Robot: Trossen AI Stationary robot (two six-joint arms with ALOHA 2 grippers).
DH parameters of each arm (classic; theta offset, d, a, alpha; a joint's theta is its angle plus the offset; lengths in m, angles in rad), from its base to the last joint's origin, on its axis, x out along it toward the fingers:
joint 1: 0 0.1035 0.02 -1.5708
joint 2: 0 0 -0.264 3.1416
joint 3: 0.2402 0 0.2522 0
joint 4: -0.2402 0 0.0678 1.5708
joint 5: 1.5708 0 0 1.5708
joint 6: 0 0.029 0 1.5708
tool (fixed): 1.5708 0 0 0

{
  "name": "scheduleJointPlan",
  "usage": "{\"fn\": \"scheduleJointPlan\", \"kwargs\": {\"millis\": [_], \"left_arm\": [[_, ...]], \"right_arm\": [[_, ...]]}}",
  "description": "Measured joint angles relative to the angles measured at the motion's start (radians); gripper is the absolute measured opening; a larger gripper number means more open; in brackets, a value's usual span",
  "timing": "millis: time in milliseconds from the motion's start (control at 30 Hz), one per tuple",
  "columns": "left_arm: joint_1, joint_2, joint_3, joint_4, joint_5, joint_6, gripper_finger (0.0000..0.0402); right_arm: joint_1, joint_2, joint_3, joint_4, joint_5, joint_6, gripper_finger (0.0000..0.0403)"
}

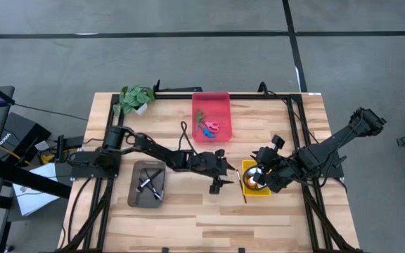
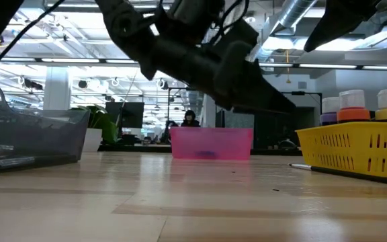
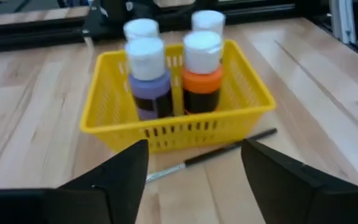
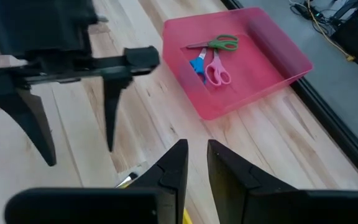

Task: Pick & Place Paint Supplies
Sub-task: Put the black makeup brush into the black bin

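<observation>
- At the table's [image 1: 188, 225] left you had the grey tray [image 1: 147, 185], which carried a few dark-handled brushes [image 1: 148, 182]; that looked like the sorted home for brushes.
- Behind it, at the far edge, the potted plant [image 1: 135, 98] stood out of the way and played no part in the sorting.
- Your left hand [image 1: 218, 184] hung just above the table, between the grey tray and the yellow basket [image 3: 114, 127], with its fingers [image 3: 120, 174] spread wide and nothing between them.
- Right under that open hand, one stray brush [image 3: 216, 154] lay on the bare wood, just beside the basket's near wall and outside every tray. I judged it the piece left to sort, and lying flat as it did, it would call for a low, careful pinch.
- Toward the far edge, the red tray [image 4: 241, 87] held the scissors [image 4: 211, 59], green, pink and blue handles together, so scissors seemed finished.
- The yellow basket held the paint bottles [image 3: 201, 78] upright and packed close, orange and purple in front, two more behind.
- Your right hand [image 4: 196, 163] waited over the basket, fingers nearly together and gripping nothing.
</observation>
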Motion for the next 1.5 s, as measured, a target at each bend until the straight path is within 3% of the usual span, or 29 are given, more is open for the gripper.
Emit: {"fn": "scheduleJointPlan", "kwargs": {"millis": [233,933,1133,1500], "left_arm": [[0.035,0.030,0.000,0.028,0.055,-0.004,0.0275],[0.046,0.178,0.139,0.011,0.078,-0.004,0.0274],[0.047,0.196,0.153,-0.050,0.078,-0.003,0.0273],[0.056,0.228,0.154,-0.010,0.076,-0.002,0.0273]], "right_arm": [[0.000,-0.001,0.000,0.002,0.000,-0.003,0.0056],[0.040,-0.002,0.023,0.003,0.009,-0.019,0.0056],[0.040,-0.002,0.023,0.005,0.009,-0.022,0.0056],[0.040,-0.002,0.023,0.007,0.009,-0.022,0.0056]]}}
